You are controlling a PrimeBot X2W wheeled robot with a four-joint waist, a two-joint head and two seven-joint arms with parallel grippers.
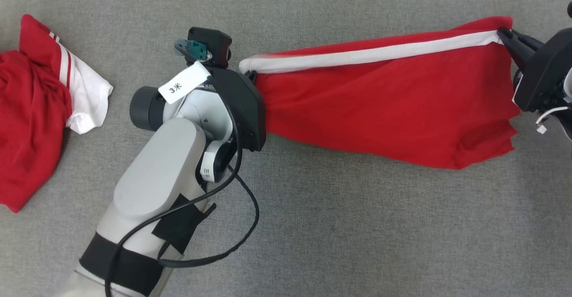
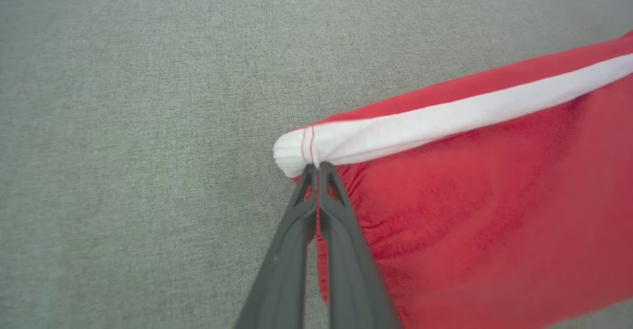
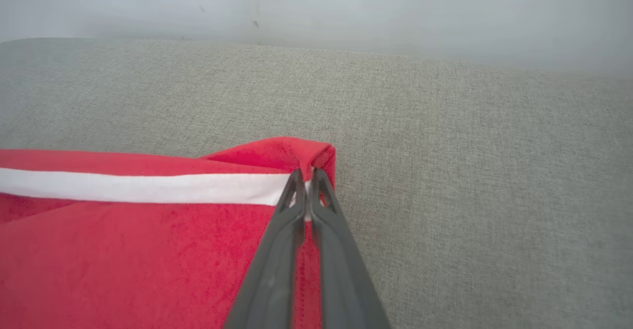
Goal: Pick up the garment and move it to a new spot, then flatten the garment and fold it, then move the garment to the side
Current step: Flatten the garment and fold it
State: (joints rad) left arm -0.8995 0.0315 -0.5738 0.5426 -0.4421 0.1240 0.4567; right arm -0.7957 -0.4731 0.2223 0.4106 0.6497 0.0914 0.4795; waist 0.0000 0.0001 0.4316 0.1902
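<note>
Garment: a red garment point(image 1: 389, 105) with a white band point(image 1: 371, 56) along its top edge, pulled out long between the two pincers over the grey cloth surface point(image 1: 357, 225).
Left pincer: the left gripper point(image 2: 316, 166) has its jaws pressed together on the garment's left end, right at the rounded tip of the white band.
Right pincer: the right gripper point(image 3: 305, 173) is clamped tight on the garment's right end, where a red corner folds over the band.
Edges: the garment's top edge runs straight and taut. Its lower edge sags, with layers bunched at the lower right corner. I cannot tell whether it touches the surface.
Open room: bare grey surface lies on the near and far sides of the garment.
Neighbour: a second red-and-white heap point(image 1: 35, 109) lies well apart, left of the garment.
</note>
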